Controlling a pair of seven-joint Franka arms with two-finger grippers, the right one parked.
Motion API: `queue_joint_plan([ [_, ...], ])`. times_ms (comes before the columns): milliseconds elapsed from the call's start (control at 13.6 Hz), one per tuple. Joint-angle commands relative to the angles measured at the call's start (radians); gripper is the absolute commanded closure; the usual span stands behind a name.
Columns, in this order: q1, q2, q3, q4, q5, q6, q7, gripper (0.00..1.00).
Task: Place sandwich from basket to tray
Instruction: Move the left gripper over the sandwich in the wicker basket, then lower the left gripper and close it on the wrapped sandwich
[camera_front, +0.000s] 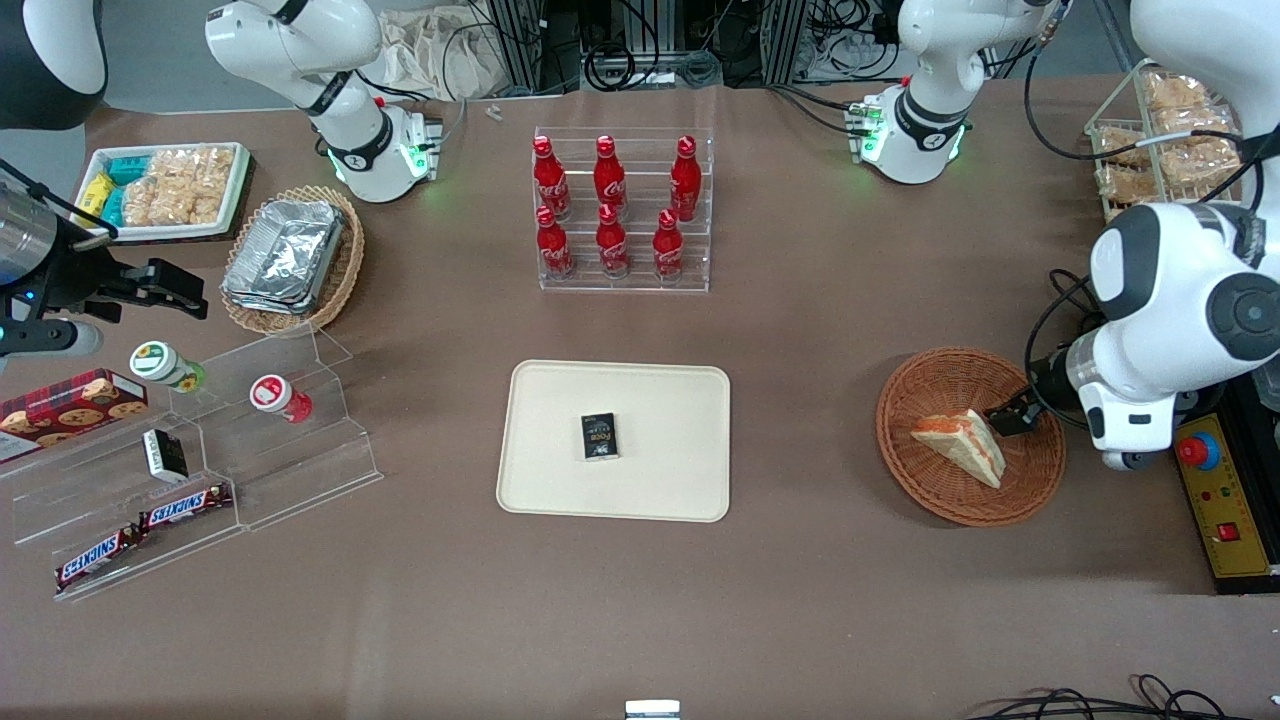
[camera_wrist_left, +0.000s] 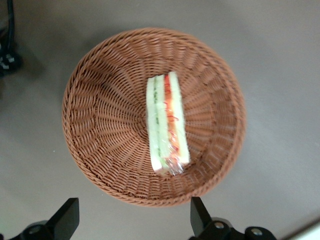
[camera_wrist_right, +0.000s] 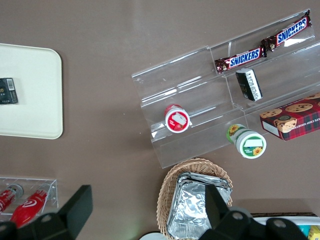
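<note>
The sandwich (camera_front: 962, 442), a white-bread wedge with orange-red and green filling, lies in the round reddish-brown wicker basket (camera_front: 912, 395) toward the working arm's end of the table. The wrist view looks straight down on the sandwich (camera_wrist_left: 167, 122) in the middle of the basket (camera_wrist_left: 105, 125). My left arm's gripper (camera_front: 1015, 415) hovers above the basket's edge, beside the sandwich and not touching it. The gripper (camera_wrist_left: 134, 220) is open and holds nothing, its black fingertips (camera_wrist_left: 67, 217) spread wide just outside the rim. The cream tray (camera_front: 560, 400) lies mid-table and carries a small black box (camera_front: 600, 436).
A clear rack of red cola bottles (camera_front: 610, 210) stands farther from the front camera than the tray. A yellow control box with a red button (camera_front: 1215, 490) sits beside the basket. Acrylic shelves with Snickers bars (camera_front: 185, 505), a foil-tray basket (camera_front: 290, 255) and a snack tray (camera_front: 165, 190) lie toward the parked arm's end.
</note>
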Motion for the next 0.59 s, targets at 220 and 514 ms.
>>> queue_joint_plan([
  [220, 0.004, 0.1, 0.039, -0.014, 0.003, 0.131, -0.169, 0.0],
  [514, -0.009, 0.146, 0.038, -0.003, 0.003, 0.184, -0.243, 0.0],
])
